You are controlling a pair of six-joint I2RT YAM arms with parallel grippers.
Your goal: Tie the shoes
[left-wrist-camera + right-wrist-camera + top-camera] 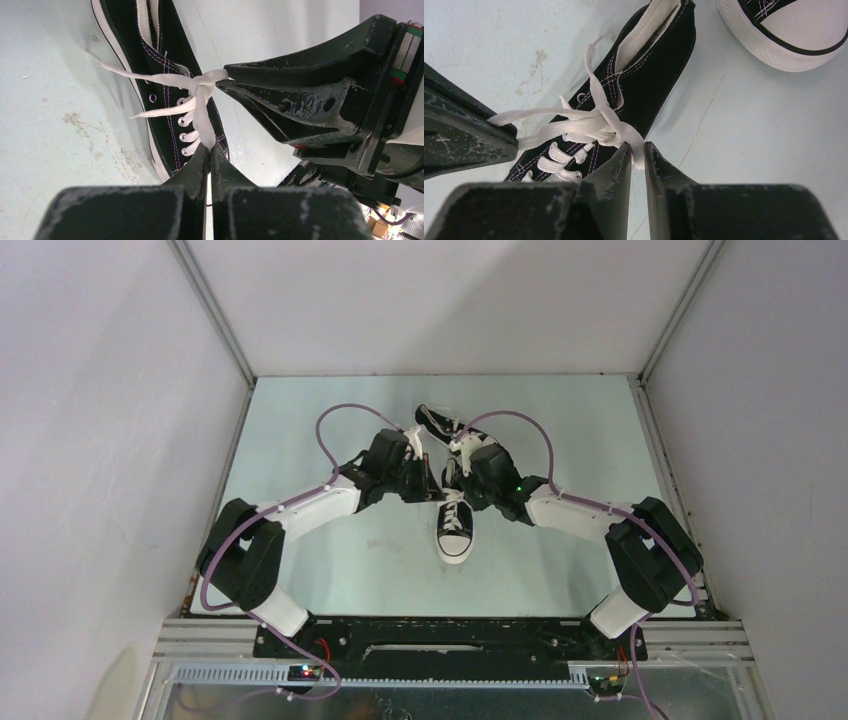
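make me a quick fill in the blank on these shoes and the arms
1. The left gripper pinches a white ___.
2. The near sneaker and the far sneaker both have ___ canvas uppers.
3. The near sneaker's toe cap points ___ the arm bases.
Missing words: lace; black; toward.

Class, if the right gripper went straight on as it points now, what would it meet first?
Probably the lace knotted on the black shoe, lying at the tips of the right gripper; the shoe's upper lies just behind. Depth is unclear.
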